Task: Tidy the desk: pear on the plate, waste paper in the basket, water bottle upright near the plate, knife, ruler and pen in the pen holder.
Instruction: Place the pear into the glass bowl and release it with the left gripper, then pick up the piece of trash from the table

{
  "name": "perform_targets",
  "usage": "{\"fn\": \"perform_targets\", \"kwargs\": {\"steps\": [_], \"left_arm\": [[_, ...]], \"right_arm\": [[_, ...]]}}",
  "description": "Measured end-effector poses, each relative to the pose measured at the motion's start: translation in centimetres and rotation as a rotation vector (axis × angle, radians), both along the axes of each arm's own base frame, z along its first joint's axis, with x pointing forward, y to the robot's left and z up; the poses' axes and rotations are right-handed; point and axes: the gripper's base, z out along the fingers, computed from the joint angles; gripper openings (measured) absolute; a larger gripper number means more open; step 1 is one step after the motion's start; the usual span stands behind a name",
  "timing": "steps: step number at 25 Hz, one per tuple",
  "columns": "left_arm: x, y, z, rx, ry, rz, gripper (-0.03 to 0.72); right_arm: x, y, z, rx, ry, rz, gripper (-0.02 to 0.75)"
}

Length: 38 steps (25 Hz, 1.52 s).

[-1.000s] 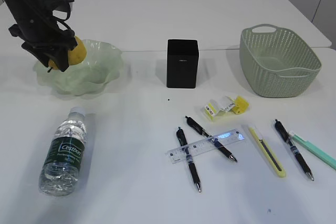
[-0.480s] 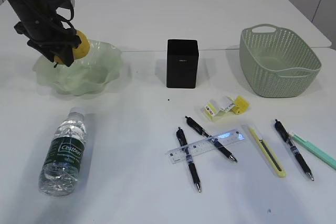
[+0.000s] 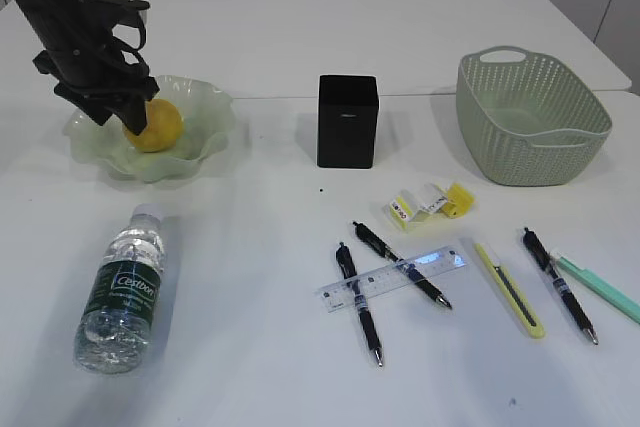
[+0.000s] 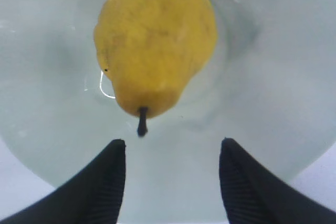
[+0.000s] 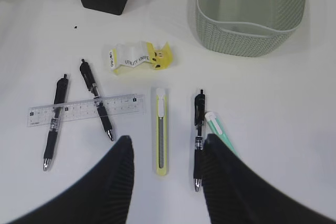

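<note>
The yellow pear (image 3: 155, 125) lies in the pale green plate (image 3: 205, 137); it also shows in the left wrist view (image 4: 156, 45), stem toward my jaws. My left gripper (image 3: 118, 112) (image 4: 172, 148) is open and empty just above it. A water bottle (image 3: 121, 289) lies on its side. Crumpled yellow-white waste paper (image 3: 428, 202) (image 5: 137, 58), a clear ruler (image 3: 392, 276) (image 5: 86, 110), a yellow knife (image 3: 510, 289) (image 5: 161, 130) and black pens (image 3: 560, 285) (image 5: 198, 139) lie on the table. My right gripper (image 5: 167, 142) is open above the knife, out of the exterior view.
A black pen holder (image 3: 347, 121) stands mid-table. A green basket (image 3: 530, 117) (image 5: 247, 9) stands at the right. A teal pen (image 3: 598, 288) (image 5: 220, 131) lies by the right edge. Two more black pens (image 3: 360, 302) cross under the ruler.
My left gripper has let go of the pear, which now rests in the plate. The jaws have opened and moved slightly right. Nothing else moved.
</note>
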Motion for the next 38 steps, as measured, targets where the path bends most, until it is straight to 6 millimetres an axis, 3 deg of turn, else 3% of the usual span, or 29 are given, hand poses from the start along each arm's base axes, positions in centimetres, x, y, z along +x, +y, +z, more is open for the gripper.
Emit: {"fn": "perform_targets", "kwargs": {"steps": [14,24,38], "left_arm": [[0.0,0.0,0.4,-0.001,-0.010,0.000,0.414],[-2.4,0.3,7.7,-0.012,-0.101,-0.002,0.413],[-6.2,0.8,12.6,-0.023,-0.106,0.018,0.412]], "right_arm": [[0.0,0.0,0.0,0.000,0.000,0.000,0.320],[0.0,0.0,0.0,0.000,0.000,0.000,0.320],[-0.5,-0.2,-0.5,-0.018,0.079,-0.005,0.320]]}}
